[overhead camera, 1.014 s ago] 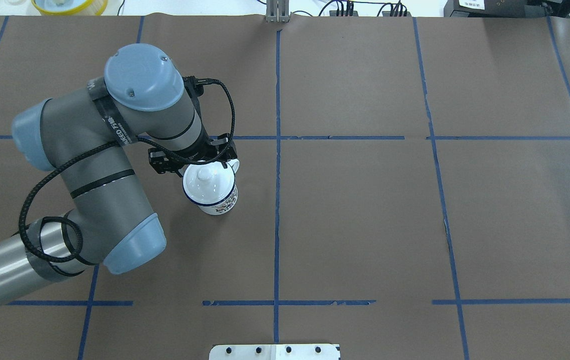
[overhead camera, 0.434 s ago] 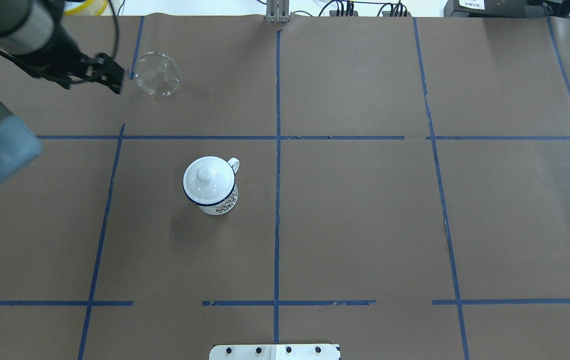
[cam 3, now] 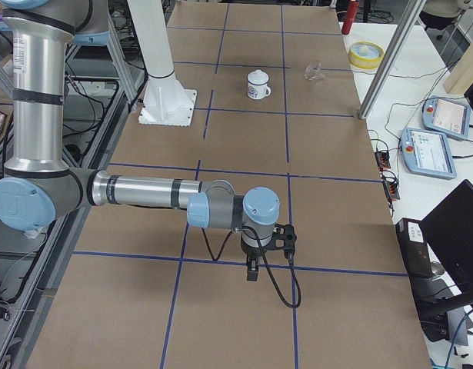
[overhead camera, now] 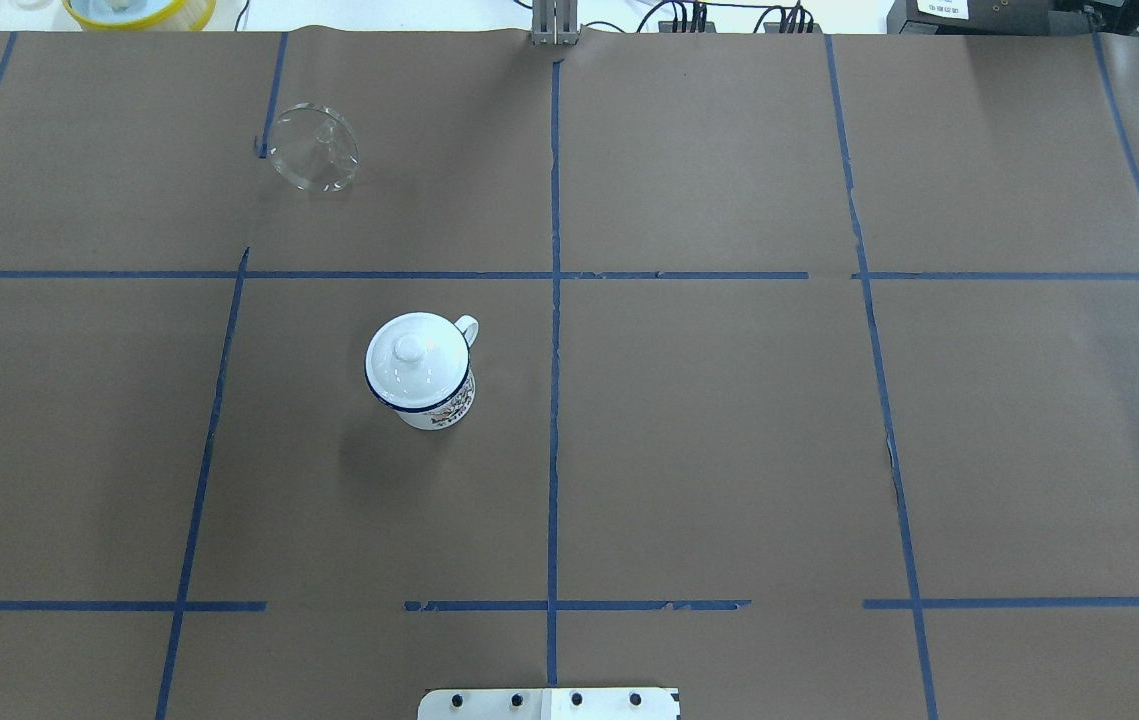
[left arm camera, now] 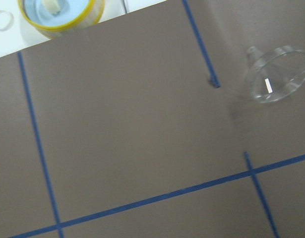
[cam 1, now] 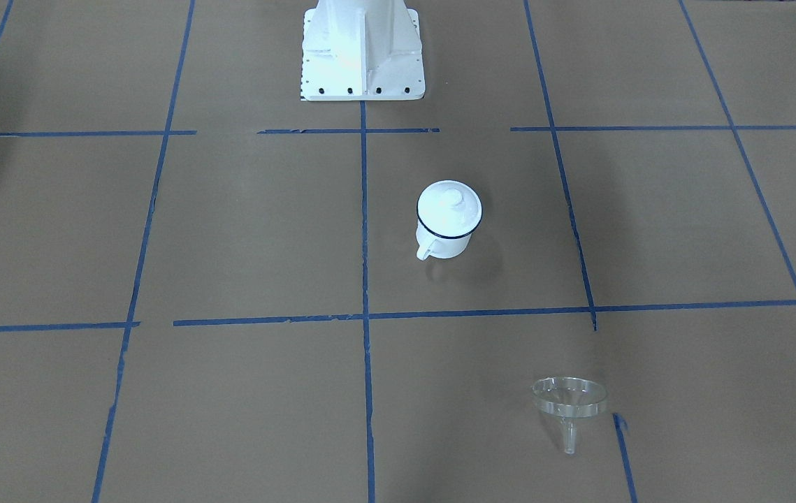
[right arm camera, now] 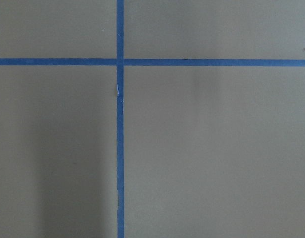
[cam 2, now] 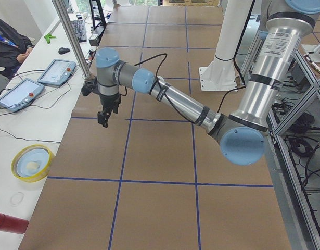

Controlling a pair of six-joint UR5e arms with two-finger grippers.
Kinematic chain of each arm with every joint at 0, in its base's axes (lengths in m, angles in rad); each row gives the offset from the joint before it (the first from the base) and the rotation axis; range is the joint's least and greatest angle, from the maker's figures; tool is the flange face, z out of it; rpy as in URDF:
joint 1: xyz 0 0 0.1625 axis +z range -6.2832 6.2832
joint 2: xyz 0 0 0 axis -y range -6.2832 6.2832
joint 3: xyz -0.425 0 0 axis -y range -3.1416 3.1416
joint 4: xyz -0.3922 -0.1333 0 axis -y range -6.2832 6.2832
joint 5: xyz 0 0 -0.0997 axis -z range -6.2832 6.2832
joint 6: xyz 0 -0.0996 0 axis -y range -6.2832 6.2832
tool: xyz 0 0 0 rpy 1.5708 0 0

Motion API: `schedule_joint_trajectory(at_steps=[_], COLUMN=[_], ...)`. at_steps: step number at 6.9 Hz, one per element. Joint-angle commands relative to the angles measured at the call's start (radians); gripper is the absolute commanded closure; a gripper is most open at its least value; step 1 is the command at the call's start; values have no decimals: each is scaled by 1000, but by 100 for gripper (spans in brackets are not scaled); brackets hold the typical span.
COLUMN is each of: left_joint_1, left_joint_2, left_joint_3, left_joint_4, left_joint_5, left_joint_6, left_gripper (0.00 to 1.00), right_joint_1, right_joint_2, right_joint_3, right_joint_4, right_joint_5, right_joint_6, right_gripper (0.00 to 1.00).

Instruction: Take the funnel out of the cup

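The clear funnel (overhead camera: 314, 148) lies tilted on the brown table, far left, apart from the cup; it also shows in the front view (cam 1: 569, 402) and the left wrist view (left arm camera: 278, 74). The white cup (overhead camera: 434, 405) with a dark blue rim stands left of centre, a white knobbed lid (overhead camera: 411, 352) on it. It also shows in the front view (cam 1: 443, 244). My left gripper (cam 2: 103, 119) shows only in the exterior left view, above bare table. My right gripper (cam 3: 252, 270) shows only in the exterior right view, far from both things. Both are open.
A yellow bowl (overhead camera: 139, 10) sits off the table's far left corner. The robot's white base (cam 1: 361, 49) stands at the near middle edge. Teach pendants (cam 2: 55, 72) lie on the side bench. Blue tape lines cross the table.
My left arm was at the cup one second ago, then beside the funnel at the far left, and has now left the overhead view. The funnel rests where it was released.
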Motion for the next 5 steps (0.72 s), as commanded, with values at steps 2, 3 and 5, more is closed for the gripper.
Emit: schedule_joint_trajectory(at_steps=[2,3,5], left_joint_1=[-116,-136,-135], left_joint_2=[210,245,243], left_joint_3=[118,112,107], left_joint_4=[-45,-47,-39], left_joint_5=[-43,-103,-105], left_joint_6=[55,61,49], left_gripper=[0,0,0], right_joint_1=[0,0,0], right_joint_2=[0,0,0], right_joint_3=[0,0,0], right_joint_4=[0,0,0], right_joint_5=[0,0,0], right_joint_6=[0,0,0], right_gripper=[0,0,0])
